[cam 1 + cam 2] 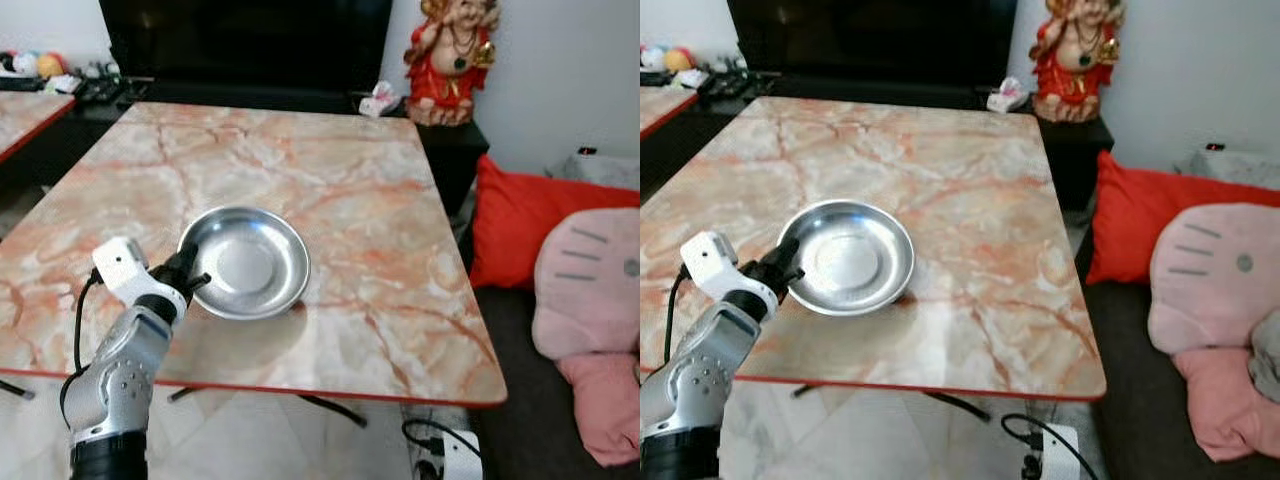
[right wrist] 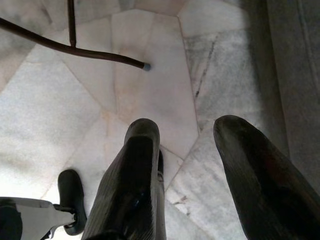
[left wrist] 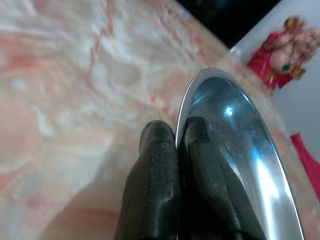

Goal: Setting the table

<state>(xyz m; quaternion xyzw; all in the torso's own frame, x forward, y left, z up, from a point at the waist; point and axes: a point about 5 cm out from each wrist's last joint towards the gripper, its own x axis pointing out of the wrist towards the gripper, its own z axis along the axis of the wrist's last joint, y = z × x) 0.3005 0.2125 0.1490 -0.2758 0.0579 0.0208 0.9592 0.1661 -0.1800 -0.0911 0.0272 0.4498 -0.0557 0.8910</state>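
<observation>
Left arm comes up from the bottom of the head cam w/ its claw (image 1: 192, 276) pinched on the near-left rim of the bowl (image 1: 246, 262). Wrist cam shows it best: both fingers (image 3: 155, 190) are basically together w/ the thin steel edge sandwiched between them, one finger outside the bowl (image 3: 240, 150), the other inside. So the gap is about as narrow as it gets, just rim thickness.

Bowl is shiny steel, shallow, nothing in it afaict. It's held up above the counter (image 1: 330, 170) in the near-left part, not far from the front edge. There's a dark shadow under its right side, and it could be tipped a bit, can't say for sure.

Counter top is pink/orange marble pattern w/ a red edge, and a 2nd counter (image 1: 25, 112) of the same look pokes in at far left.

Right claw (image 2: 195, 165) hangs low over the pale tiled floor (image 2: 75, 105), fingers spread well apart w/ nothing between them. A dark table leg (image 2: 75, 49) crosses the floor there.

Other stuff: red and gold statue (image 1: 452, 58) on the dark cabinet behind the counter's far right corner, big black screen (image 1: 245, 40) at the back, red cushion (image 1: 525, 215) and pink plush (image 1: 592, 285) off to the right.
</observation>
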